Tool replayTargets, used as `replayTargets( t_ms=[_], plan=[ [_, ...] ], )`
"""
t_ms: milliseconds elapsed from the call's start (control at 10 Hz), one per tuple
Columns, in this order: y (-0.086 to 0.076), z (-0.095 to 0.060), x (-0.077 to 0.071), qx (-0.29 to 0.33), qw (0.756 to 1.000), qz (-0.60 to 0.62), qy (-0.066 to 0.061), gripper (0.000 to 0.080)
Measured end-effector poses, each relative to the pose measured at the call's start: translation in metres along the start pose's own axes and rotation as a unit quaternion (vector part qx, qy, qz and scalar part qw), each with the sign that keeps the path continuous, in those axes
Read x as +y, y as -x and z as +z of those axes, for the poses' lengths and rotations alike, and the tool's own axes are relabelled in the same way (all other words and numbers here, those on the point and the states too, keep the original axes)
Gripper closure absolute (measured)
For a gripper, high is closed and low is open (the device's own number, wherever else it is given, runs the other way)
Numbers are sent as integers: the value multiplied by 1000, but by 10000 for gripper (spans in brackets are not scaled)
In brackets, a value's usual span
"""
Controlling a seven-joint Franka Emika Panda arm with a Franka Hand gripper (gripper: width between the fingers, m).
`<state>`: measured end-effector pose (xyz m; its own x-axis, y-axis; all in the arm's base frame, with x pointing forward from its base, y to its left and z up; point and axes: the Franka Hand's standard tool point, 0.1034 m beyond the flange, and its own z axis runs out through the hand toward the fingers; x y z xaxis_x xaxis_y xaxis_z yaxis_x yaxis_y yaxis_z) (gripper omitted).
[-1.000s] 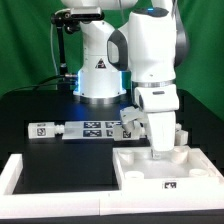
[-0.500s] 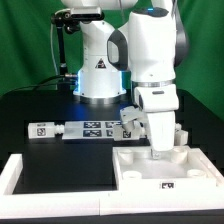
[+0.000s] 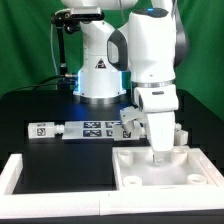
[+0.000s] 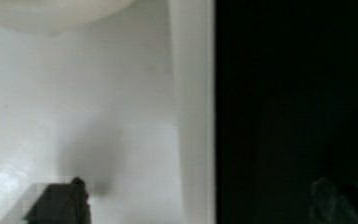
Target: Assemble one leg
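My gripper [image 3: 160, 157] is lowered at the far wall of the large white square tray-like panel [image 3: 135, 160] on the exterior view's right. In the wrist view one dark finger [image 4: 55, 200] is over the white panel. The other finger [image 4: 345, 198] shows faintly over the black table, with the panel's edge between them. The jaws stand wide apart and hold nothing. A small white tagged leg [image 3: 42, 130] lies at the left. Another leg [image 3: 127, 127] lies beside the arm, and a third [image 3: 180, 133] is just behind the gripper.
The marker board [image 3: 93, 128] lies flat between the legs, in front of the robot's base [image 3: 100, 75]. A long white bar [image 3: 20, 170] runs along the front left of the black table. A green backdrop stands behind.
The white panel's front edge has dropped a little, and the tag on its front wall no longer shows. The gripper sits at the same height.
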<state>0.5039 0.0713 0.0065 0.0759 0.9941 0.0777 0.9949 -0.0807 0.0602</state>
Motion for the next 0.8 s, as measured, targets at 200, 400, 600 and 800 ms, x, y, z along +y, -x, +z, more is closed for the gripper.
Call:
replayTargets(
  t_ms=[200, 400, 600, 800],
  plan=[
    [8, -11, 5, -4, 1000, 5, 4, 158],
    [18, -39, 1, -14, 1000, 9, 11, 151],
    [25, -58, -11, -21, 999, 25, 17, 150],
    [26, -57, -9, -20, 999, 27, 18, 150]
  ],
)
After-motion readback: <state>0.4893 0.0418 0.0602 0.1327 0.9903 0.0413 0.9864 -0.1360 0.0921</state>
